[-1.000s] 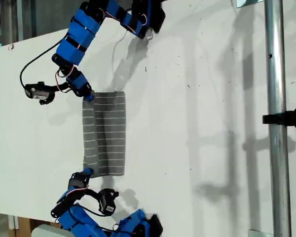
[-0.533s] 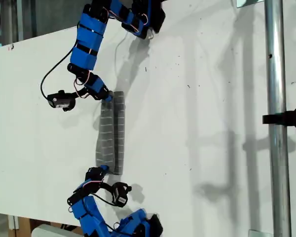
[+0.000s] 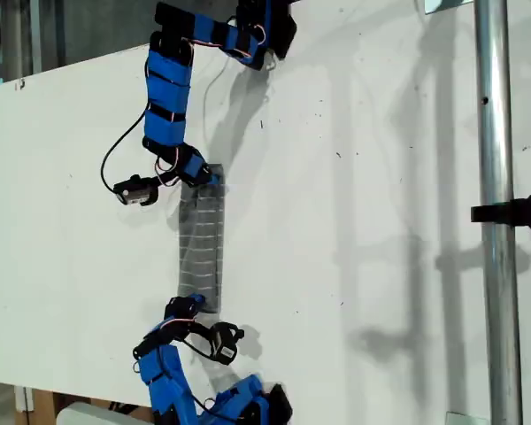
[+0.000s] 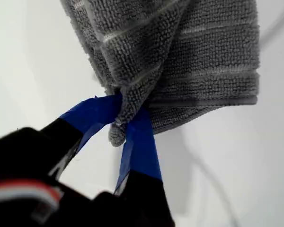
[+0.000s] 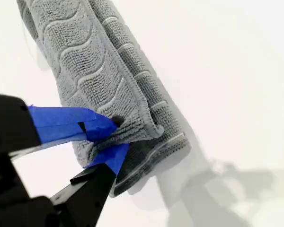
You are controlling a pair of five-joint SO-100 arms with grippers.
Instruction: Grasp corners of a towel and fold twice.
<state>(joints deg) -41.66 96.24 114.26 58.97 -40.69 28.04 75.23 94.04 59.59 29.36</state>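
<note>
Grey striped towel (image 3: 201,251) lies folded into a narrow strip on the white table (image 3: 354,177). My first gripper (image 4: 125,124) pinches one corner (image 4: 117,134); my second gripper (image 5: 109,139) clamps a corner (image 5: 132,132) too, jaws closed on cloth.

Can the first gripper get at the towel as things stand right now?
Yes, it seems so: my first gripper is already pinched on a bunched corner of the towel, with nothing between them.

Jaws of my first gripper (image 4: 125,125) pinching towel (image 4: 189,61) corner (image 4: 117,135).
</note>
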